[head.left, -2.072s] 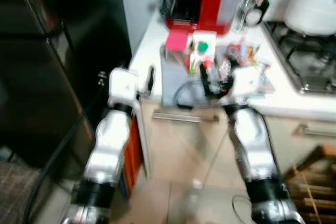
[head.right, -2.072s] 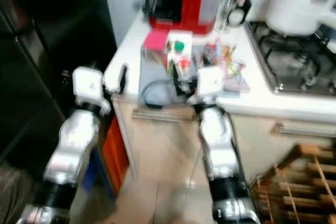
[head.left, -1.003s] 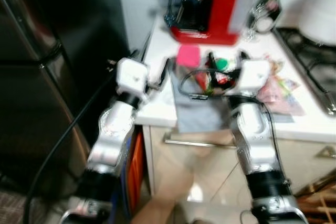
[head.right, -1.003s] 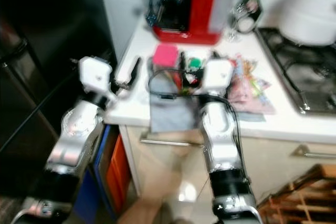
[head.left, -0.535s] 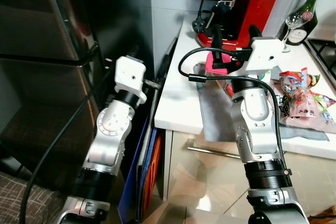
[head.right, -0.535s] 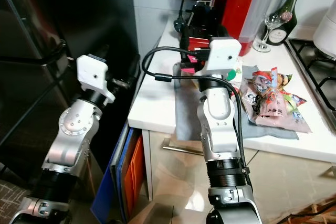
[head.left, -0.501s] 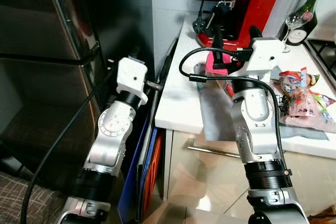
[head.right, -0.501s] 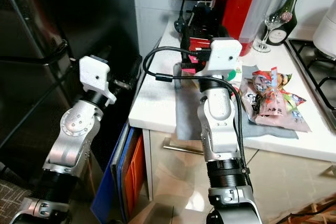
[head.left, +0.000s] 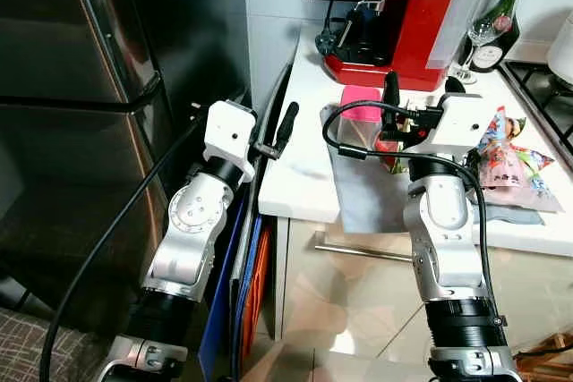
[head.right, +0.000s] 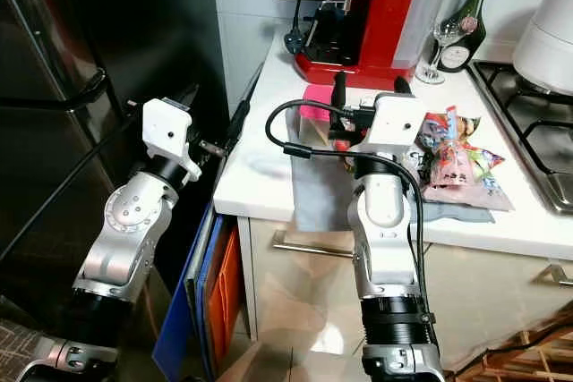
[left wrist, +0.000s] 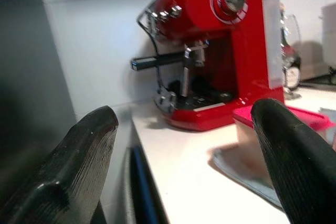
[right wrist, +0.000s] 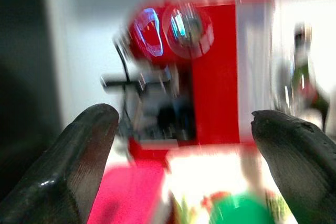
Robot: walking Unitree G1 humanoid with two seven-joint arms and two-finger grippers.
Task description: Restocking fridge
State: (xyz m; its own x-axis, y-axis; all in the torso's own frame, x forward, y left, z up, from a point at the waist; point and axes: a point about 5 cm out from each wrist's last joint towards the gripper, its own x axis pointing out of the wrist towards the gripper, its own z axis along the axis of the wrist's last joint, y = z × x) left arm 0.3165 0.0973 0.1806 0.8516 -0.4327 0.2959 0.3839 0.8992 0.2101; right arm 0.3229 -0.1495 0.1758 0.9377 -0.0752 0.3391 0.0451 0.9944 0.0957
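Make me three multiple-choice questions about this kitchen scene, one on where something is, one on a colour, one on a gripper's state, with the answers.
1. Where does the wine glass stand?
A. right of the coffee machine
B. on the floor
C. on the stove

2. What colour is the lid of the box on the grey cloth?
A. blue
B. pink
C. yellow

3. How is the right gripper?
A. shut on a bottle
B. shut on the cloth
C. open, holding nothing

Answers:
1 A, the glass stands on the counter beside the red machine, next to a dark bottle.
2 B, the lid shows bright pink behind the right gripper.
3 C, its wrist view shows the two black fingers wide apart with nothing between them.
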